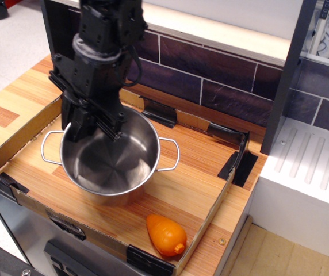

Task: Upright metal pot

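The wooden bench (15, 106) carries a shallow cardboard tray (210, 215). At the left of the tray the metal pot (110, 158) is held tilted toward the front, with a wire handle on either side. The black gripper (92, 123) reaches down over its far rim, jaws closed on that rim. An orange toy carrot (165, 234) lies near the tray's front right corner, apart from the pot.

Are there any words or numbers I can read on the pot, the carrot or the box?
None. The metal pot is plain shiny steel, the orange carrot is bare, and the cardboard box shows only black tape. The gripper at the pot's rim has no readable label either.
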`<action>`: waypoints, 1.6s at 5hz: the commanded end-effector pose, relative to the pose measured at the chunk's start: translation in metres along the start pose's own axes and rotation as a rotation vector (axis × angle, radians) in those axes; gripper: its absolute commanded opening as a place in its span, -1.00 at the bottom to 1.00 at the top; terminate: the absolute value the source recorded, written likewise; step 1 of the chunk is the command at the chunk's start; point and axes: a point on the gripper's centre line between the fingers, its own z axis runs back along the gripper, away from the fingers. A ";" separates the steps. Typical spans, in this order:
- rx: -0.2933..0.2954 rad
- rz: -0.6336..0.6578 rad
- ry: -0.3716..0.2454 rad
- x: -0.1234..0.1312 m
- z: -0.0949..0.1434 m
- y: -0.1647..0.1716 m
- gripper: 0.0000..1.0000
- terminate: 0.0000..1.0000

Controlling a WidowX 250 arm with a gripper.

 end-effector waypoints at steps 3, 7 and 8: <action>0.025 -0.011 0.004 0.011 -0.013 0.000 1.00 -1.00; 0.027 -0.030 -0.146 0.013 0.041 0.015 1.00 -1.00; -0.025 -0.048 -0.243 0.007 0.081 0.011 1.00 -1.00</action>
